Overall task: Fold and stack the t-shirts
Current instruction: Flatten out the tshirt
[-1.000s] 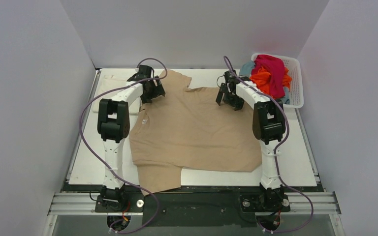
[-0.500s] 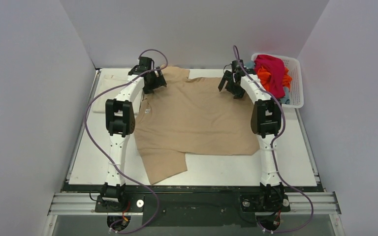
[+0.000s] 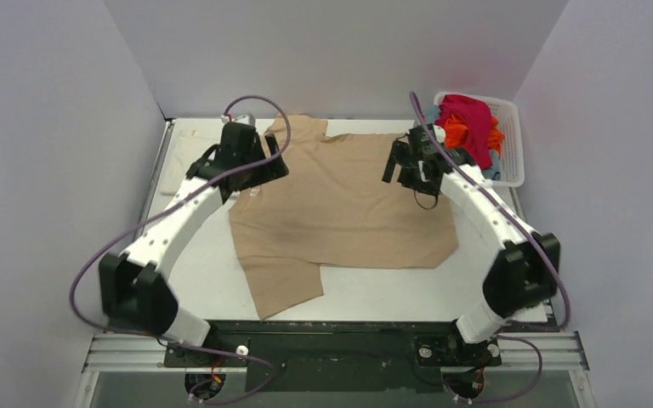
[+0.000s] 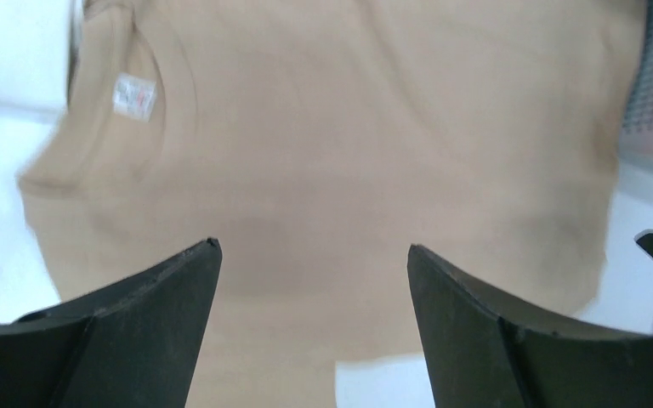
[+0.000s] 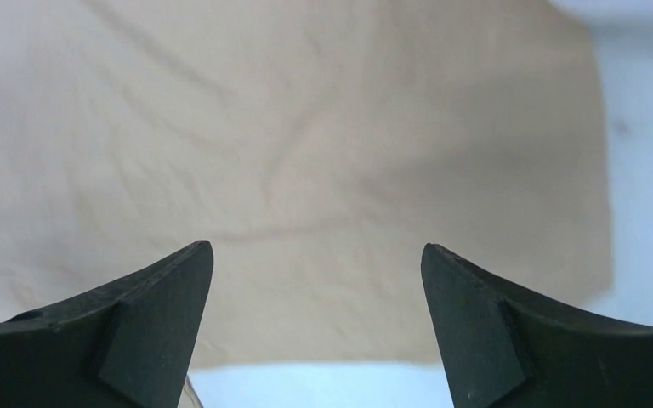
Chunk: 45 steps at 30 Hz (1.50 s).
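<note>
- Tan shirt [image 3: 340, 204] lies spread flat on the table [image 3: 391, 297]. Its collar end is toward the left arm and its hem end toward the right arm. One sleeve points to the far side, the other to the near side.
- The neck label [image 4: 131, 93] shows inside the collar, so the shirt's open neck faces up.
- Left gripper [image 4: 310, 251] hovers over the collar end of the tan shirt. Its fingers are spread wide with nothing between them.
- Right gripper [image 5: 316, 246] hovers over the hem end of the tan shirt, toward its far corner. Its fingers are also spread, and it is empty.
- Cream shirt [image 3: 180, 157] lies just beyond the tan shirt's collar end, partly hidden by the left arm. It looks like a flat folded piece.
- Basket [image 3: 514, 149] sits off the tan shirt's far hem corner. It holds the magenta shirt [image 3: 468, 115], the orange shirt [image 3: 457, 136] and a bit of teal cloth, all bunched.
- Judgement: the spread is done and no fold has been made yet. The step in hand is the first lengthwise fold of the tan shirt.
- To do it well, take one long edge with both claws, one at the shoulder and one at the hem corner.
- Pinch both cloth layers, lift low, and carry across at a matched pace so the crease runs straight.
- Fold the sleeve inward with that edge, or it will stick out of the stack.
- Risk: soft wrinkles show near the hem in the right wrist view, and an uneven pull would set them into the fold.
</note>
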Available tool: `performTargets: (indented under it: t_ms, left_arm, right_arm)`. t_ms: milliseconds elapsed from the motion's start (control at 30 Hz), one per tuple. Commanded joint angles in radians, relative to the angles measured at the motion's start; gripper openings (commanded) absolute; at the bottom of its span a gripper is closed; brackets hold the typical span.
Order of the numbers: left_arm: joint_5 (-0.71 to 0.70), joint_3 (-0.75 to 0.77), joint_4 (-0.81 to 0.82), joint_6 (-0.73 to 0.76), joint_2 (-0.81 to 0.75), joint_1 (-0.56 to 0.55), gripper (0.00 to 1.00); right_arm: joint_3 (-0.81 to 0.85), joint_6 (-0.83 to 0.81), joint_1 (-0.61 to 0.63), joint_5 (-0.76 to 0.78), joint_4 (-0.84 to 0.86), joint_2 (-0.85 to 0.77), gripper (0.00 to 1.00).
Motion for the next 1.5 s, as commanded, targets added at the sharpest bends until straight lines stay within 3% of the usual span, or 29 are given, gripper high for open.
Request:
performTargets:
  t_ms: [0,100,267,467,700,933,1133,1200,1233,1367,1467]
  left_arm:
    - [-0.166,-0.359,-0.013,-0.169,-0.320,-0.106,0.91]
    - [-0.213,-0.576,-0.095,-0.268,-0.518,-0.224,0.91]
    - [-0.286,-0.802,-0.264,-0.503,-0.726,-0.389,0.92]
    - [-0.191,-1.027,-0.246,-0.617,-0.904,-0.418,0.92]
    - [-0.153,-1.105,-0.216,-0.636,-0.944,-0.421,0.85]
    - [-0.134,-1.147,-0.119,-0.625,-0.830,-0.423,0.66]
    - [-0.110,-1.173,0.024,-0.621,-0.759,-0.424,0.50]
    - [-0.110,-1.168,0.032,-0.617,-0.738,-0.423,0.23]
    - [-0.111,-1.163,0.027,-0.616,-0.733,-0.423,0.04]
    - [-0.124,-1.140,-0.084,-0.602,-0.754,-0.423,0.00]
    - [-0.097,-1.149,-0.159,-0.599,-0.808,-0.427,0.00]
  right_arm:
    - [-0.396,0.103,-0.016,0.149,-0.015,-0.332,0.87]
    - [-0.606,0.145,-0.054,0.163,-0.003,-0.564,0.88]
    - [-0.865,0.180,-0.164,0.159,0.010,-0.737,0.87]
    - [-0.929,0.204,-0.226,0.118,0.087,-0.671,0.77]
    - [-0.933,0.222,-0.263,0.056,0.185,-0.482,0.64]
    - [-0.959,0.234,-0.263,0.038,0.238,-0.417,0.54]
    - [-0.978,0.236,-0.263,0.032,0.246,-0.406,0.30]
    - [-0.981,0.238,-0.263,0.032,0.241,-0.412,0.21]
    - [-0.982,0.239,-0.263,0.033,0.228,-0.414,0.15]
    - [-0.993,0.239,-0.263,0.060,0.152,-0.461,0.01]
    - [-1.007,0.236,-0.262,0.071,0.096,-0.509,0.00]
